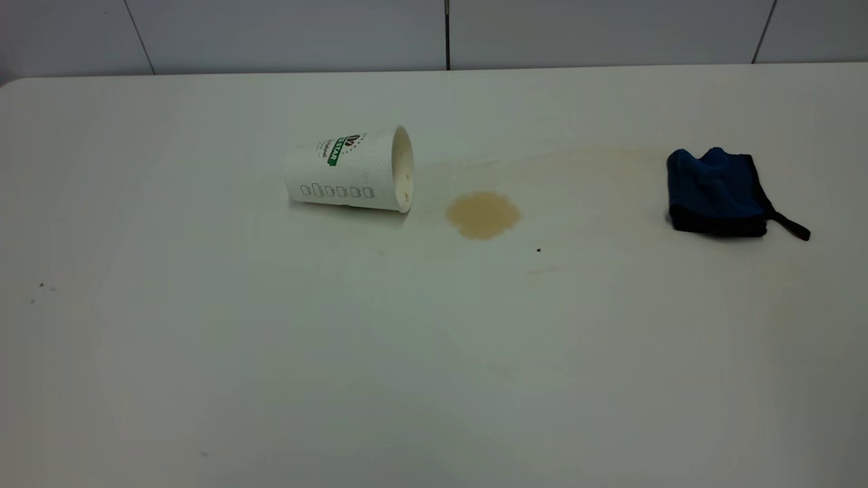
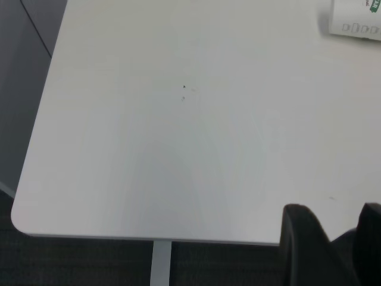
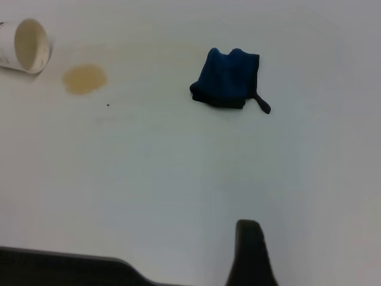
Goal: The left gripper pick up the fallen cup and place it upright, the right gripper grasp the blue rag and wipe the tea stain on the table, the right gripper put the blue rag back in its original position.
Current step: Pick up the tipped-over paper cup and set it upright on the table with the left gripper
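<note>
The cup (image 1: 352,171) lies on its side on the table (image 1: 271,352), left of centre, its mouth facing right toward the tea stain (image 1: 483,214). The blue rag (image 1: 715,193) lies bunched at the right, its strap tail pointing right. No gripper shows in the exterior view. In the left wrist view my left gripper (image 2: 336,217) hangs over the table's near edge, fingers apart and empty, with the cup (image 2: 357,21) far off. In the right wrist view one black finger (image 3: 249,241) of my right gripper shows above bare table, far from the rag (image 3: 227,78), stain (image 3: 84,78) and cup (image 3: 27,46).
A tiny black speck (image 1: 538,250) sits just right of and nearer than the stain. Faint tan smears (image 1: 597,159) run between stain and rag. The table's rounded corner and edge (image 2: 27,229) show in the left wrist view. A wall stands behind the table.
</note>
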